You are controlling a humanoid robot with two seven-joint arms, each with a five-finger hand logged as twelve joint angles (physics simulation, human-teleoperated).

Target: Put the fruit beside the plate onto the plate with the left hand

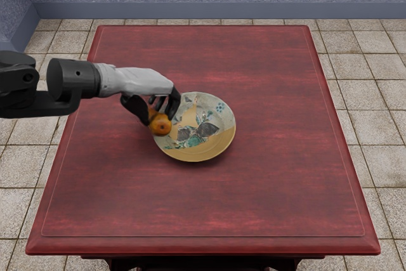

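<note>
Because the table [285, 207] is filling most of the head view, you are starting there: its red wooden top is bearing a single plate near the centre. The left arm [76, 84] is entering from the picture's left edge and reaching across the tabletop toward that plate. The right arm is not showing. The plate [219, 149], a shallow dish with a yellow rim and a leaf pattern, is lying flat. The left hand [151, 101] is hanging at the plate's left rim, its dark fingers [174, 103] curling down around the fruit [160, 124] in a closed grasp. The fruit, small and orange, is overlapping that rim. Whether it is touching the plate or hanging above it, the view is not telling you.

By this evidence, the placing step is nearing release, and you are facing two risks:

- If the fingers are opening here, the round fruit is probably landing on the sloping rim and could be rolling back onto the table.
- If the hand is descending further, the fingers could be pressing the rim and tipping or sliding the plate.

Carrying the fruit toward the plate's centre before letting go is reducing both risks.
</note>
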